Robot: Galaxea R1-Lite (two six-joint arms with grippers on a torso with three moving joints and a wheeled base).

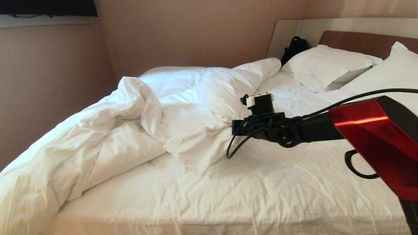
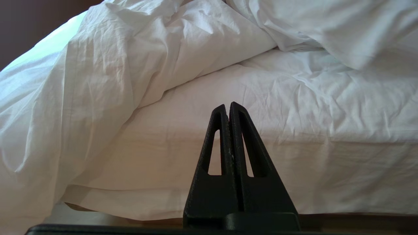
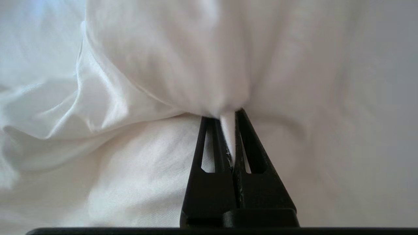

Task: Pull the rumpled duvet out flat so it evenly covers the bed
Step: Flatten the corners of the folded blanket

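task barely begun. the duvet [image 1: 137, 124] lies bunched on the bed [image 1: 261, 195], heaped from centre out toward 9 o'clock in the head view, one side spilling over the mattress edge at 8 o'clock. the near half and the whole stretch toward 3 o'clock show only wrinkled sheet. pillows [image 1: 326, 65] sit at 1 to 2 o'clock against the headboard [image 1: 356, 40].

right gripper [image 3: 227, 114] reaches in from 3 o'clock to the heap's near fold at centre; fingers pinched together on a tongue of duvet cloth, seen wedged between them in the right wrist view. grip made, spreading not yet done.

left gripper [image 2: 227, 106] parked low by the bed's side, fingers together on nothing, facing the hanging sheet.

left to do, by my read: drag the fold toward 3 o'clock, then even out the corners.

duvet itself: thick, puffy, white, deeply creased, folded over on itself in ridges.
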